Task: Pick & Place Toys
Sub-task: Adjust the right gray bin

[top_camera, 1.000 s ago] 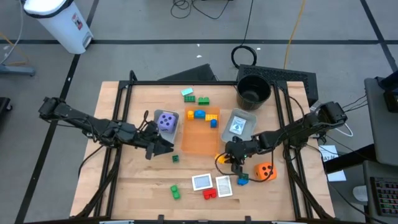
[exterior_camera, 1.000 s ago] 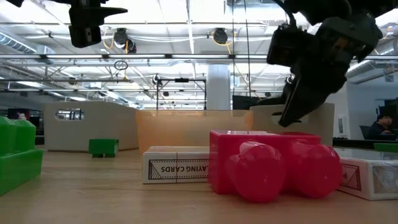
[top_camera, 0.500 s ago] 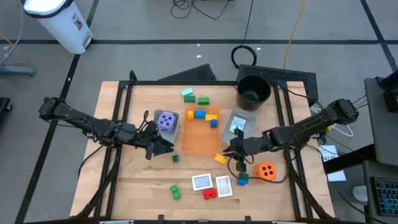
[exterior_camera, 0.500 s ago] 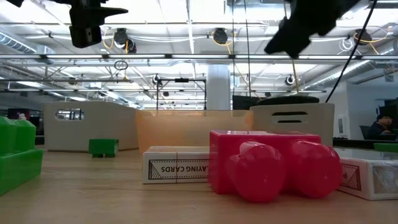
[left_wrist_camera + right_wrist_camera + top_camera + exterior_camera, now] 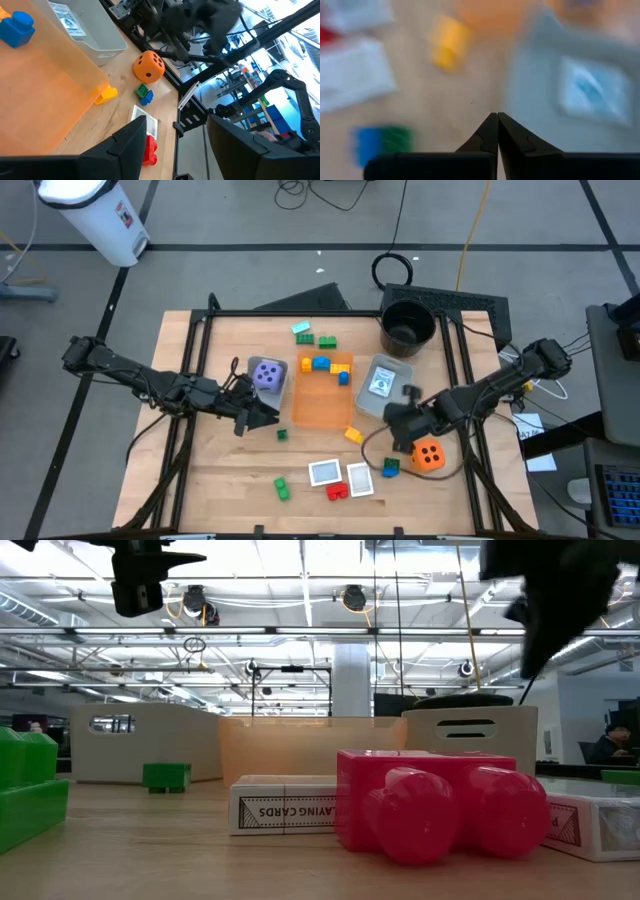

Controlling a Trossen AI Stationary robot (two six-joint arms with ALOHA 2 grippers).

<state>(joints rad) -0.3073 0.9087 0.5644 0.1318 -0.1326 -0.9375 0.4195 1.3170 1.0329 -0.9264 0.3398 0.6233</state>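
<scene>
Beside orange die [image 5: 428, 455], right gripper [image 5: 393, 422] fingers pressed together, yellow brick [image 5: 353, 435] near

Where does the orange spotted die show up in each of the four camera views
High view: the orange die lies on the table right of centre, beside the right claw.
Low view: not in it.
Left wrist view: upper middle, next to a green and blue brick pair.
Right wrist view: not in it.
Shared landmark: the yellow brick by the orange tray's corner.
</scene>
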